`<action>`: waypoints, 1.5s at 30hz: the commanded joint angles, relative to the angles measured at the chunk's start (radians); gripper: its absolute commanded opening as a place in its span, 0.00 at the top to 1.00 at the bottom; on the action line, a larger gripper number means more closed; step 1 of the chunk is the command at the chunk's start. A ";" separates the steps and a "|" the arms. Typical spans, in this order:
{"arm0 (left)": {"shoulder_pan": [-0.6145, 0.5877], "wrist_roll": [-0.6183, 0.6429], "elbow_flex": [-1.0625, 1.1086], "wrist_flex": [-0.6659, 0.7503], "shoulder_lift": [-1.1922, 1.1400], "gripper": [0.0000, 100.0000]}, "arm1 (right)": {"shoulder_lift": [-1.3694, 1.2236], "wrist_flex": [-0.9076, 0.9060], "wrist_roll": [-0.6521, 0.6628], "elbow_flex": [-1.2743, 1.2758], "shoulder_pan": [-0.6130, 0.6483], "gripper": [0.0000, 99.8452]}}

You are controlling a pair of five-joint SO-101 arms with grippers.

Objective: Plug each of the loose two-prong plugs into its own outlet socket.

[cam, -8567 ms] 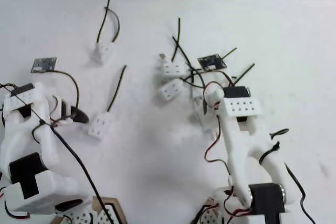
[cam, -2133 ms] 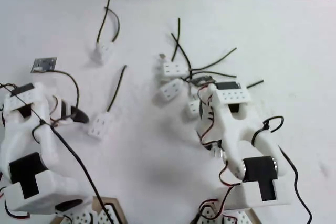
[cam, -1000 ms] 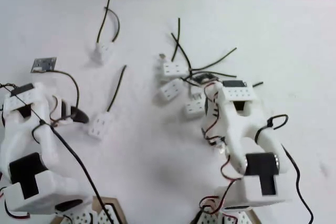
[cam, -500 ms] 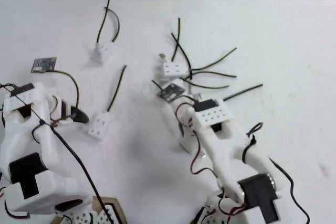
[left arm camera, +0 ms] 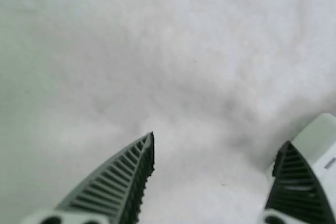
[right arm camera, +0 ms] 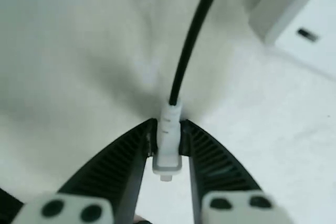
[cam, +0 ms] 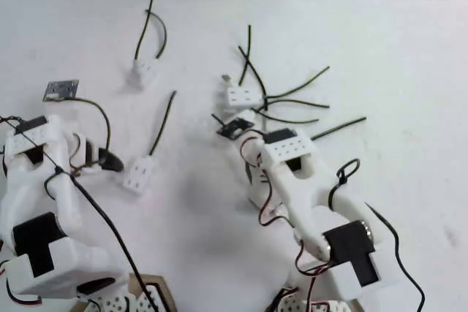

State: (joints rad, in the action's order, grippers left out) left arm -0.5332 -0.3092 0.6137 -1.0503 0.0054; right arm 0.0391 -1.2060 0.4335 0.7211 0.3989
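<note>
My right gripper [right arm camera: 168,129] is shut on a white two-prong plug [right arm camera: 168,150], whose black cable [right arm camera: 197,30] runs away from the fingers. The corner of a white outlet block [right arm camera: 310,14] lies just beyond it. In the high view the right arm [cam: 289,153] stands at mid-table, in front of an outlet block [cam: 243,96] with cables fanning out. A black cable [cam: 338,128] trails to the right of the arm. My left gripper [left arm camera: 218,145] is open over bare table, with an outlet's corner [left arm camera: 321,137] beside one finger. That outlet [cam: 140,174] lies right of the left arm [cam: 36,144].
A third outlet block [cam: 144,71] with a black cable plugged in sits at the back left. Loose black cables [cam: 296,85] spread behind the right arm. A small circuit board [cam: 61,90] lies at the far left. The table's right side has free room.
The right arm has swung left, toward the cable cluster. The left arm has not moved.
</note>
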 commanded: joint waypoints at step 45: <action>0.151 0.264 0.416 0.183 0.923 0.65 | 0.664 0.058 -0.347 -0.041 0.311 0.98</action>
State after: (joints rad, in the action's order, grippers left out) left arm -0.3997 -0.1020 0.9590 -0.9613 0.8109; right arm 0.6467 -1.1738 0.1250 0.7104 0.6797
